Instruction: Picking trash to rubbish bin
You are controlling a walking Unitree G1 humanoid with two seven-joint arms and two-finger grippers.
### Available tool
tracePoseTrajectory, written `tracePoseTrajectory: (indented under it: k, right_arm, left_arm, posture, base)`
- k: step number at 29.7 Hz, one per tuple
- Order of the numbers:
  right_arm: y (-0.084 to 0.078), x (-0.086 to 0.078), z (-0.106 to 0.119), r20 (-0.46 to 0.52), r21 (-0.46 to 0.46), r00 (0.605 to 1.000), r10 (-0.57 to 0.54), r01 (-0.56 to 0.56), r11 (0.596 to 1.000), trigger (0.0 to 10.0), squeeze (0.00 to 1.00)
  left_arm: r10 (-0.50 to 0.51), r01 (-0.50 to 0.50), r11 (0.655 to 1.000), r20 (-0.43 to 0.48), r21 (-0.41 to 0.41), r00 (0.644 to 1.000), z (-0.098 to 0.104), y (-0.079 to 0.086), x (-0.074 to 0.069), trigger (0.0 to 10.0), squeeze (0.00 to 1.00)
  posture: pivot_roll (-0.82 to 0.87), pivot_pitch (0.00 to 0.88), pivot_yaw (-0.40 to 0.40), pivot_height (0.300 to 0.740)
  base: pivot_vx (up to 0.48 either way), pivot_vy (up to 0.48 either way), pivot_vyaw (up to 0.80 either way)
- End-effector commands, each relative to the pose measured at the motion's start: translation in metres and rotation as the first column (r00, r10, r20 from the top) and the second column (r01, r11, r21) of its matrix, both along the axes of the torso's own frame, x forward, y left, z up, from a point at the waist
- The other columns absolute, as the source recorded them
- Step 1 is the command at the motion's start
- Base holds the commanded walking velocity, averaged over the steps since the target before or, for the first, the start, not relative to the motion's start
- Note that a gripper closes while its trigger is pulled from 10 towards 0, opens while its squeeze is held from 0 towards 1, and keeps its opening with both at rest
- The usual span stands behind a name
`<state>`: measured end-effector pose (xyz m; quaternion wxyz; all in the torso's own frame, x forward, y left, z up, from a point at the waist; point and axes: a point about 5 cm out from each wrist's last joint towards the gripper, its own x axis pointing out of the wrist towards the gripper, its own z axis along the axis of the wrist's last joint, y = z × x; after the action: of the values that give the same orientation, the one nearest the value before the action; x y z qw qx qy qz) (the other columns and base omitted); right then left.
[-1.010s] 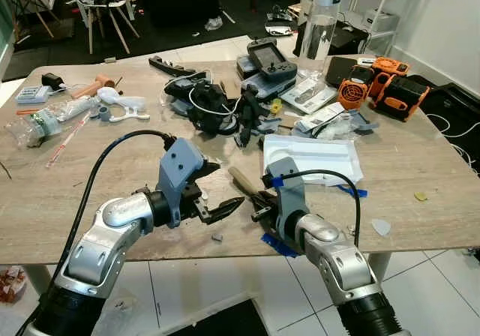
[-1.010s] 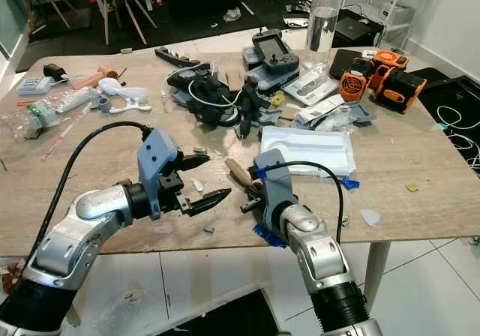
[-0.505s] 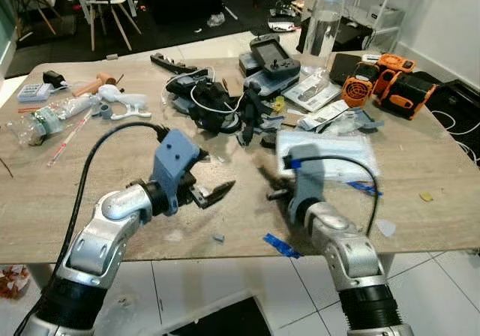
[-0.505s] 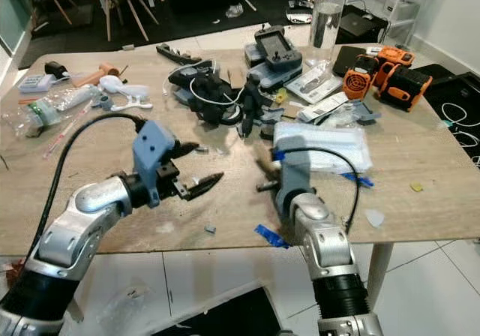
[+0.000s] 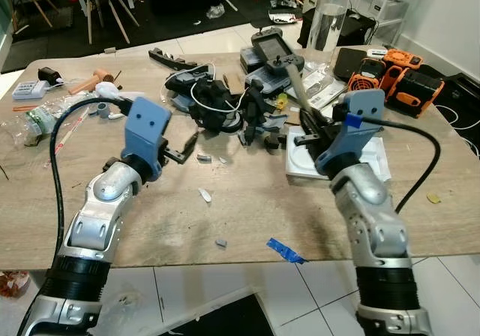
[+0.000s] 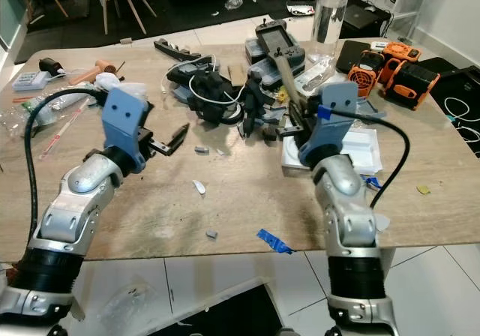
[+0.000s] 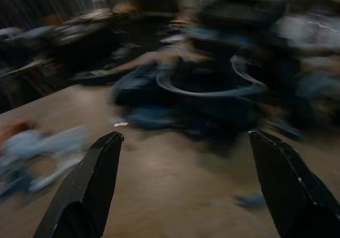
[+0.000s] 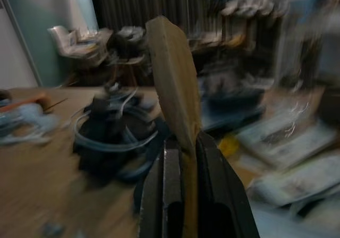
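Item: flat wooden stick [image 8: 172,84], pinched by its lower end in the right tool [image 5: 309,131], raised above the desk [image 5: 247,208]; likely light, stiff, snappable, best held low; left tool [image 7: 186,190] spread, empty.

Water bottle [image 5: 324,17], orange fan [image 5: 365,71], RC controller [image 5: 271,53]

Both wrist views motion-blurred — black cable tangle [image 7: 212,89] smeared, wooden stick [image 8: 175,94] lower end hidden between jaws
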<state>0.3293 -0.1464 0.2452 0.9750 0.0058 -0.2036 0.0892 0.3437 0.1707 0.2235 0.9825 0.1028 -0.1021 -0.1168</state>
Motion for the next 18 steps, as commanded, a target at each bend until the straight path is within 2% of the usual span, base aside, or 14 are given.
tracePoseTrajectory:
  k: [1,4,6,9,11,18]
  right_arm:
    - [-0.005,-0.005,0.005,0.063,-0.033,0.995,-0.078,0.08,0.996,10.0,0.0]
    - [-0.008,-0.009,0.004,0.11,-0.125,0.985,-0.132,0.146,0.981,10.0,0.0]
    - [-0.013,-0.011,0.0,0.109,-0.132,0.981,-0.163,0.177,0.975,10.0,0.0]
    - [-0.015,-0.011,-0.001,0.107,-0.125,0.98,-0.17,0.183,0.975,10.0,0.0]
    - [-0.02,-0.013,-0.008,0.091,-0.118,0.976,-0.196,0.206,0.971,10.0,0.0]
    - [-0.02,-0.014,-0.015,0.077,-0.117,0.977,-0.2,0.208,0.971,10.0,0.0]
  left_arm:
    - [0.087,-0.089,0.995,-0.052,-0.036,0.995,-0.008,0.01,0.002,10.0,0.0]
    - [0.161,-0.161,0.987,-0.021,-0.002,0.987,-0.012,0.014,-0.002,10.0,0.0]
    - [0.214,-0.214,0.977,-0.008,-0.008,0.977,-0.016,0.017,-0.005,10.0,0.0]
    - [0.226,-0.226,0.974,-0.004,-0.015,0.974,-0.017,0.017,-0.005,10.0,0.0]
    - [0.212,-0.212,0.977,0.004,-0.031,0.977,-0.018,0.011,-0.007,10.0,0.0]
    - [0.201,-0.201,0.979,-0.003,-0.033,0.98,-0.019,0.008,-0.008,10.0,0.0]
  posture:
    - [0.0,0.143,0.067,0.74]
    - [0.0,0.144,0.069,0.74]
    - [0.0,0.145,0.069,0.74]
    - [0.0,0.145,0.069,0.74]
    - [-0.01,0.141,0.067,0.74]
    - [0.0,0.132,0.066,0.74]
  base:
    - [0.0,0.0,0.0]
    - [0.0,0.0,0.0]
    - [0.0,0.0,0.0]
    - [0.0,0.0,0.0]
    - [0.0,0.0,-0.8]
    - [0.0,0.0,-0.8]
